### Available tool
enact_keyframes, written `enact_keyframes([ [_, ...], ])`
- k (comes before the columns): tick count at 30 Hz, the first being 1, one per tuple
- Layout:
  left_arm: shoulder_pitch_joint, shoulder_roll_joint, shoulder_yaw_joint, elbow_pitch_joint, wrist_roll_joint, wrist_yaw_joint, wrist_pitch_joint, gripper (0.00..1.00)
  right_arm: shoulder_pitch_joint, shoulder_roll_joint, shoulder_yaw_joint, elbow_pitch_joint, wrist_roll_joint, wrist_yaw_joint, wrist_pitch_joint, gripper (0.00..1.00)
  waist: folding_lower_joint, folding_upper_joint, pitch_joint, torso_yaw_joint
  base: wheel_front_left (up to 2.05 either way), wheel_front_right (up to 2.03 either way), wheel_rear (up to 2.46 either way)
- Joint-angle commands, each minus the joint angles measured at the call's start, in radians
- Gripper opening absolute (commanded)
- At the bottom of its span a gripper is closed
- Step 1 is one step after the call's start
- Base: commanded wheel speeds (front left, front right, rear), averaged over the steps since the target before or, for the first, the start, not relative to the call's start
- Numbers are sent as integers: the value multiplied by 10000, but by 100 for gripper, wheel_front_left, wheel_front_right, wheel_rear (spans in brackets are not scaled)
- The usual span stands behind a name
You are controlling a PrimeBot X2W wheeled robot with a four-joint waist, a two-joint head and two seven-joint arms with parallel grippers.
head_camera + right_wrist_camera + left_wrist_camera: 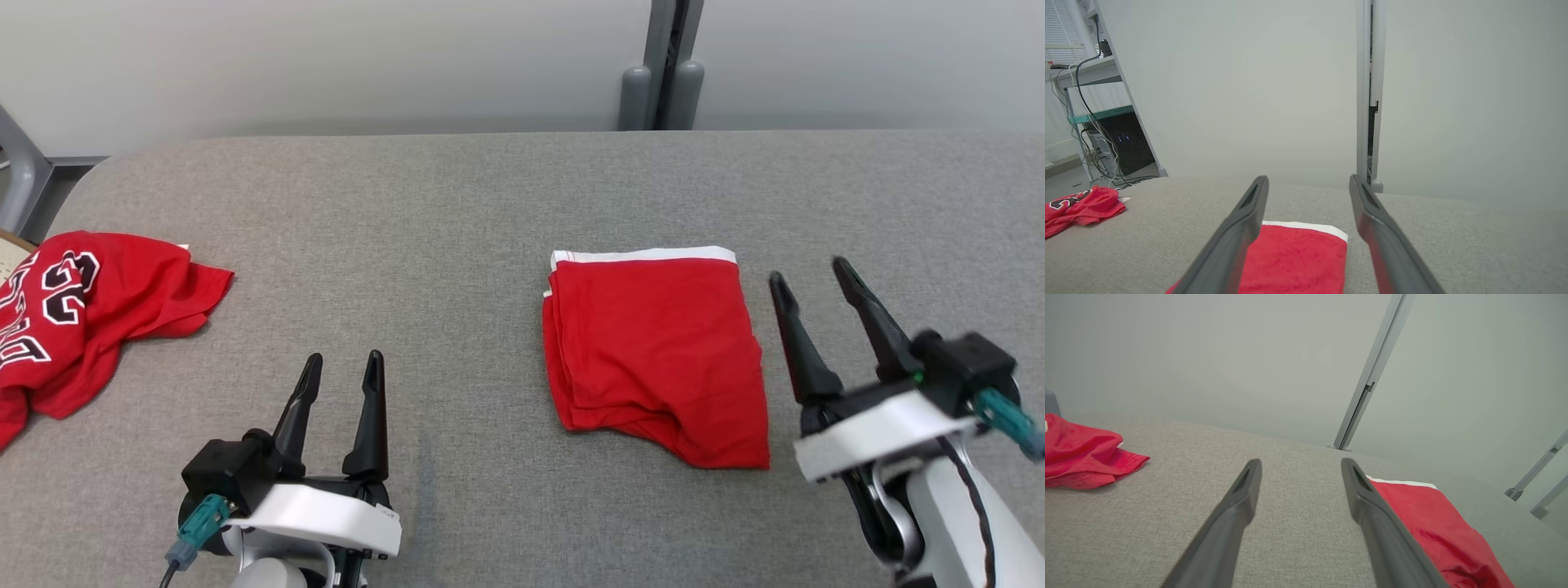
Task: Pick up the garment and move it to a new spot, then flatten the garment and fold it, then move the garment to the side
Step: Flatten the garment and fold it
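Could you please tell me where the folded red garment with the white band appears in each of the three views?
Head view: the folded red garment lies right of centre on the grey table.
Left wrist view: the garment is at the lower right.
Right wrist view: the garment is at the bottom centre.
Shared landmark: the crumpled red jersey lies at the left edge in all three views.
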Motion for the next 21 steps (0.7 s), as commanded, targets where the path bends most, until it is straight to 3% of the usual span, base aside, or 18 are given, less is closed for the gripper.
enact_keyframes([
  [1,113,20,34,-48,146,56,-45,100,218,59,-133,-137,-132,1,25,100,0,-1,0,-27,0,0,0],
  [10,540,-44,376,-167,554,-28,-47,100,2128,993,-1865,-1789,-1232,1,340,100,0,-1,-131,-191,0,0,0],
  [21,1035,-126,739,-88,708,-50,-48,100,2808,1172,-2053,-2008,-657,1,422,100,0,-1,-451,-230,0,0,0],
])
